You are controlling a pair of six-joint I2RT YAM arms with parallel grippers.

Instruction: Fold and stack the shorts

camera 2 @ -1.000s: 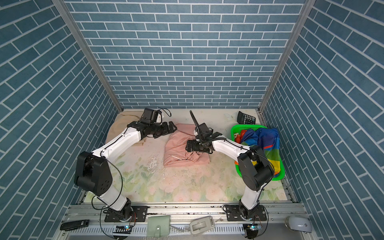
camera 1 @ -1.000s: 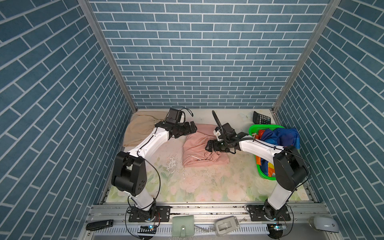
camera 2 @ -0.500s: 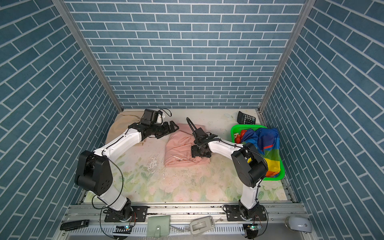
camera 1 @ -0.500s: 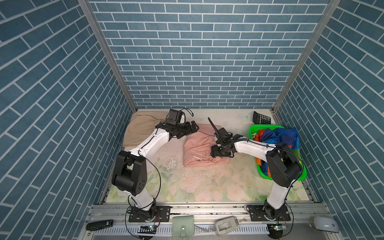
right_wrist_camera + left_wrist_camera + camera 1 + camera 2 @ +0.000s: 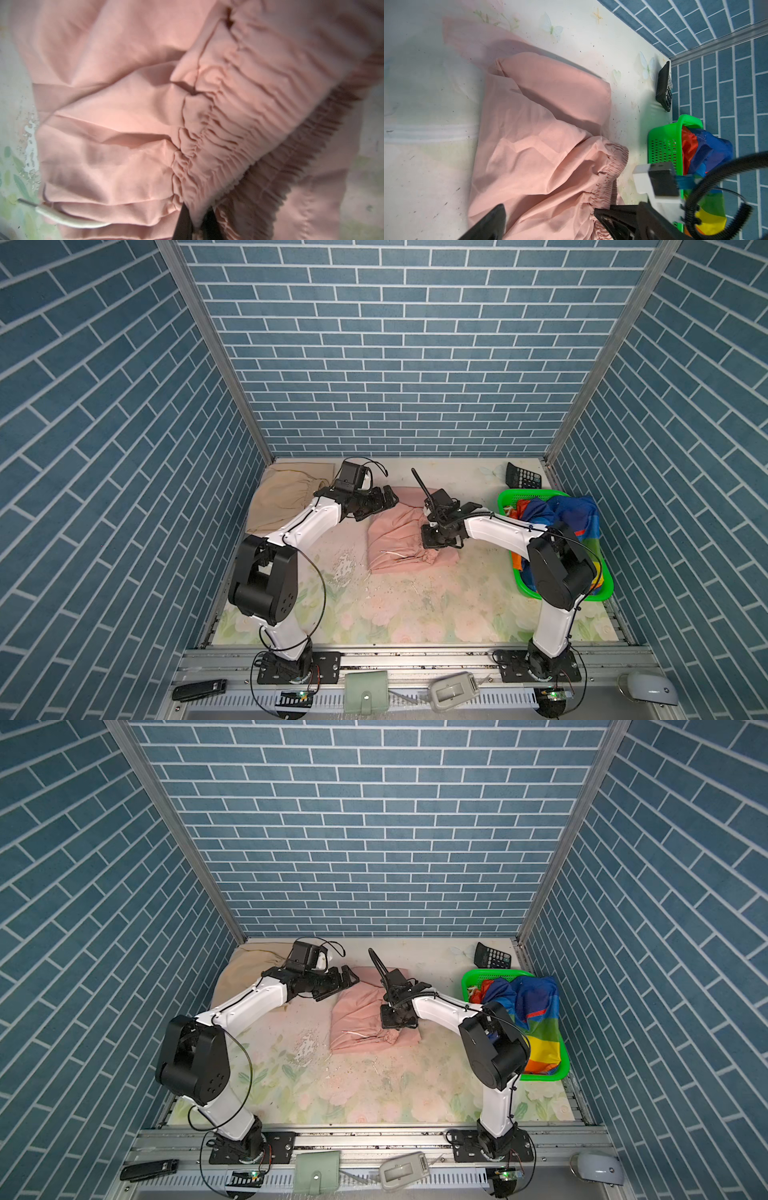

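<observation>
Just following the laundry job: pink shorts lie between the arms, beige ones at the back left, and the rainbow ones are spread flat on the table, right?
Not quite: the rainbow shorts lie bunched in the green basket, not on the table, as both top views show. The pink shorts do lie between the arms, the beige shorts at the back left.

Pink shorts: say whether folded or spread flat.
Roughly folded, not spread: the pink shorts lie rumpled in overlapping layers, waistband pinched in the right gripper.
</observation>
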